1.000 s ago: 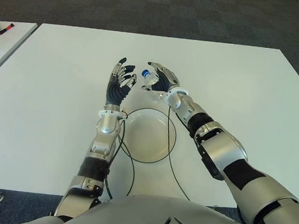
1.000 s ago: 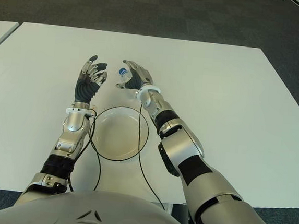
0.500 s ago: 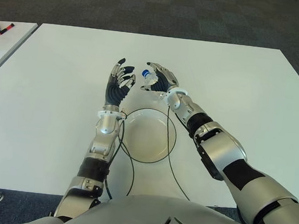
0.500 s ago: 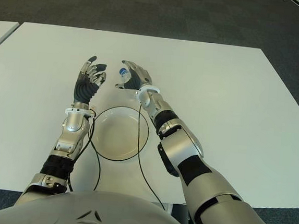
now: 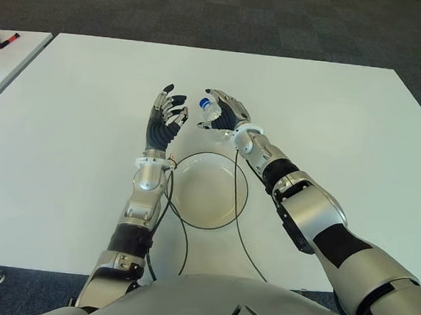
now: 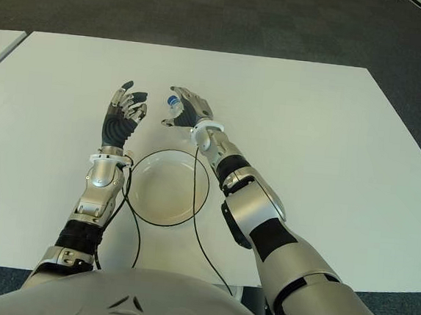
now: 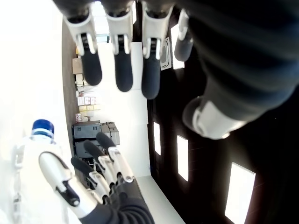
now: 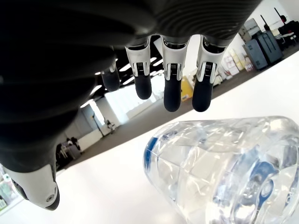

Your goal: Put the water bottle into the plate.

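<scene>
Water bottle on white table

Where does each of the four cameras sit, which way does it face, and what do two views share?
Left eye: on the head, looking down at the white table; both arms, plate.
Right eye: on the head, slightly shifted; same scene.
Left wrist: on the left arm; left hand open, right hand beyond.
Right wrist: on the right arm; right hand's fingers spread above the water bottle.
Shared: the bottle's blue cap, in both wrist views.
</scene>
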`<move>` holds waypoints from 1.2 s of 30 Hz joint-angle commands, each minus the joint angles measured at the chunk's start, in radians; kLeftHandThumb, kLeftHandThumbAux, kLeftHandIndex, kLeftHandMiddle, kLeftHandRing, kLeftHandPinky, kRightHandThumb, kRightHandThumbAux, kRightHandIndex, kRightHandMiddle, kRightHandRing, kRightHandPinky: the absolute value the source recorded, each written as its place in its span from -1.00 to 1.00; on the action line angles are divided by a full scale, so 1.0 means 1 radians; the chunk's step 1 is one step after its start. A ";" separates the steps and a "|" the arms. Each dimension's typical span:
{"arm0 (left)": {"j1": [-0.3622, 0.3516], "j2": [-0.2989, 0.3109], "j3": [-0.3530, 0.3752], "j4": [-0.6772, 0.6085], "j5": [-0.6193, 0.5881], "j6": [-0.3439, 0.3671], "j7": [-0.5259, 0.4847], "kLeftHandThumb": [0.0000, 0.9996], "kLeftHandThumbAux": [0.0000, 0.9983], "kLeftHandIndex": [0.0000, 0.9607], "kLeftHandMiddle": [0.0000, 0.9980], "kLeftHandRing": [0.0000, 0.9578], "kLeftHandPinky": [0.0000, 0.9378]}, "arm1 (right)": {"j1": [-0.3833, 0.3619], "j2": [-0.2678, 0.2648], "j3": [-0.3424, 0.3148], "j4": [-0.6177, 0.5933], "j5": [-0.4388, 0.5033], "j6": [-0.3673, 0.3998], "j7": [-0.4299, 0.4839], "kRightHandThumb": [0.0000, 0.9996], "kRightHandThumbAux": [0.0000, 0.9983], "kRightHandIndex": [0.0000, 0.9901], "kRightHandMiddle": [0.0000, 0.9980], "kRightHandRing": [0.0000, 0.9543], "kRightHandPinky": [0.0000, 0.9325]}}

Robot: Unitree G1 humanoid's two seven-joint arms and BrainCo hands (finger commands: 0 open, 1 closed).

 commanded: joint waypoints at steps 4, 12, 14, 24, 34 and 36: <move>0.023 0.001 -0.004 -0.018 0.008 0.003 -0.005 -0.05 0.45 -0.74 -0.42 -0.44 -0.44 | -0.010 0.023 0.028 0.013 -0.019 0.070 0.010 -0.15 0.27 -1.00 -0.76 -0.58 -0.33; 0.036 0.003 -0.005 -0.029 0.010 0.002 -0.005 -0.11 0.43 -0.74 -0.44 -0.46 -0.50 | -0.007 0.038 0.048 0.008 -0.029 0.106 0.006 -0.18 0.21 -1.00 -0.72 -0.53 -0.33; 0.039 0.004 -0.005 -0.031 0.012 0.000 -0.005 -0.13 0.42 -0.74 -0.44 -0.47 -0.52 | -0.004 0.042 0.054 0.006 -0.031 0.110 0.000 -0.18 0.21 -1.00 -0.71 -0.53 -0.34; 0.052 0.015 -0.003 -0.036 0.014 -0.028 -0.007 -0.15 0.40 -0.72 -0.43 -0.49 -0.56 | 0.080 0.062 0.080 -0.139 -0.037 0.146 -0.025 -0.18 0.16 -1.00 -0.74 -0.44 0.01; 0.063 0.032 0.005 -0.030 -0.001 -0.060 -0.022 -0.15 0.37 -0.70 -0.45 -0.51 -0.56 | 0.273 -0.001 0.076 -0.506 -0.040 0.185 0.045 -0.10 0.14 -0.99 -0.67 -0.38 -0.14; 0.066 0.033 0.006 -0.032 -0.005 -0.064 -0.024 -0.15 0.37 -0.70 -0.46 -0.51 -0.56 | 0.304 -0.014 0.072 -0.556 -0.035 0.182 0.062 -0.08 0.14 -0.99 -0.65 -0.40 -0.22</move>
